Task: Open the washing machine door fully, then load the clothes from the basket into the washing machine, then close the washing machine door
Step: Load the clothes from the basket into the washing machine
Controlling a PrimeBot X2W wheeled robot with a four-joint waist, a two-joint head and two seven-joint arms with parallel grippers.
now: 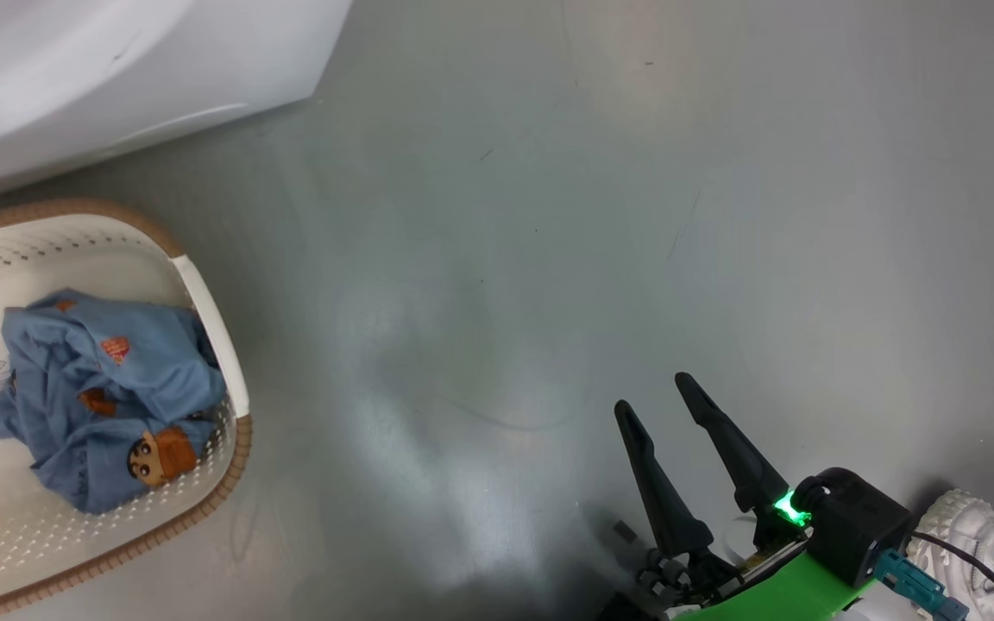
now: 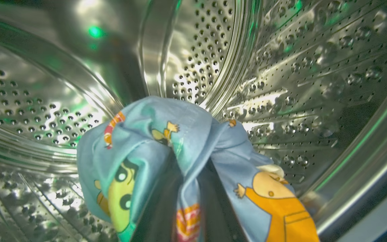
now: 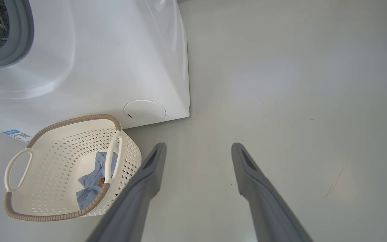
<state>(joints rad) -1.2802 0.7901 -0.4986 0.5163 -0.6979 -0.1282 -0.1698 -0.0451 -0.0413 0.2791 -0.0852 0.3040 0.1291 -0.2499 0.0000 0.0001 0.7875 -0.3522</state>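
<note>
Inside the washing machine's (image 3: 113,67) steel drum (image 2: 281,84), the left gripper (image 2: 188,168) is clenched on clothes (image 2: 153,134) bunched over its fingertips, while the right gripper (image 1: 652,391) hangs open over the floor (image 1: 549,216), right of the basket (image 1: 208,302) holding the rest.

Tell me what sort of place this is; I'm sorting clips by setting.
Probably a laundry area: a white front-loading washing machine on a grey floor, with a cream perforated plastic basket of blue printed clothes beside it.
</note>
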